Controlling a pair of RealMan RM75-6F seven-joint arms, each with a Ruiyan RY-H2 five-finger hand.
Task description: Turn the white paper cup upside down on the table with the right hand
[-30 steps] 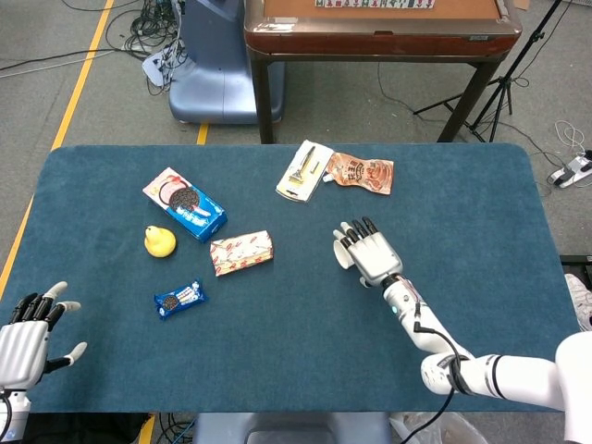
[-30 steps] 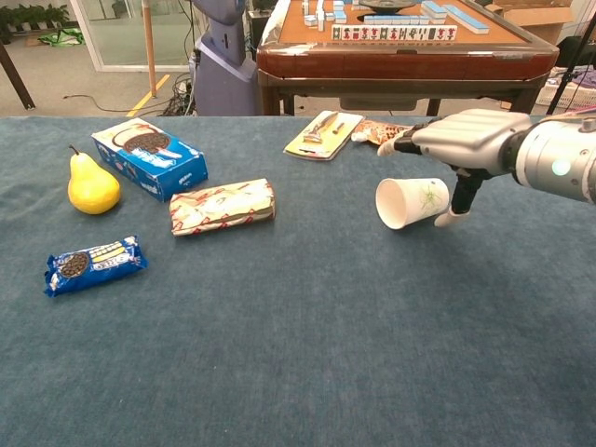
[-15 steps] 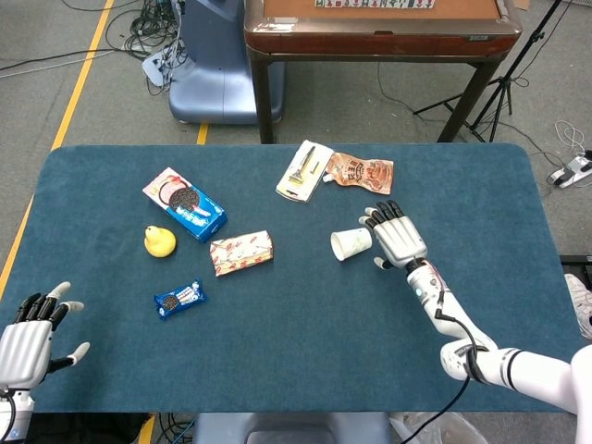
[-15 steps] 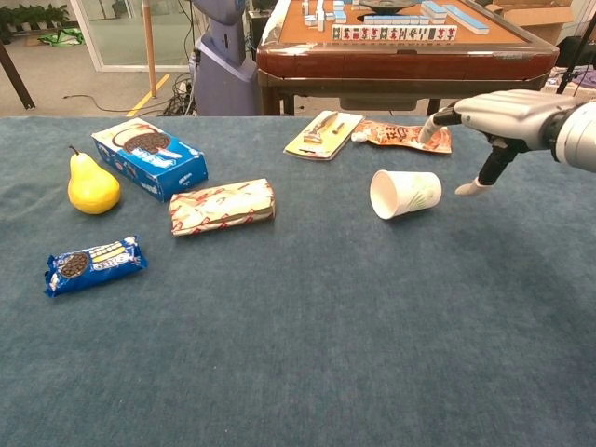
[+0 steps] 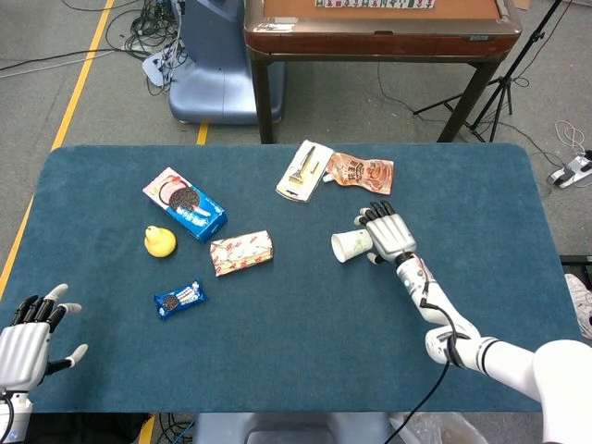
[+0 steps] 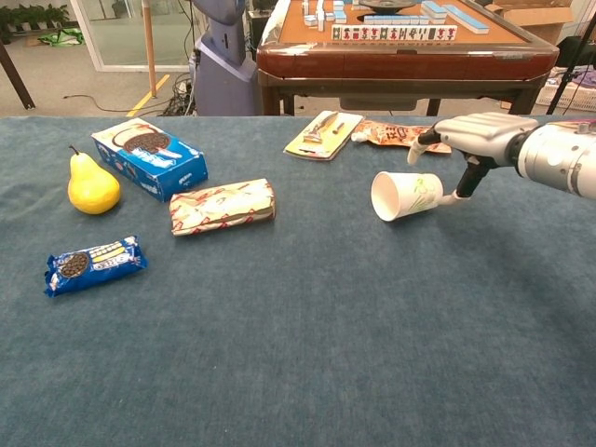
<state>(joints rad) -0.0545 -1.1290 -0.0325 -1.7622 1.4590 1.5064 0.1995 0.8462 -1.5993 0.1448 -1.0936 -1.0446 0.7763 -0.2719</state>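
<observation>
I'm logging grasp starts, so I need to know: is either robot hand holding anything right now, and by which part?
Nothing is clearly held. The right robot hand is at the base end of the tipped white paper cup, fingers apart; the left robot hand is empty.

One paper cup (image 6: 406, 195), one pear (image 6: 92, 184), two cookie packs (image 6: 149, 157) (image 6: 95, 264), three other packets (image 6: 223, 206) (image 6: 323, 133) (image 6: 399, 136).

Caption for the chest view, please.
Right hand reaches over a white paper cup lying on its side, thumb at its base, on the blue table.
</observation>
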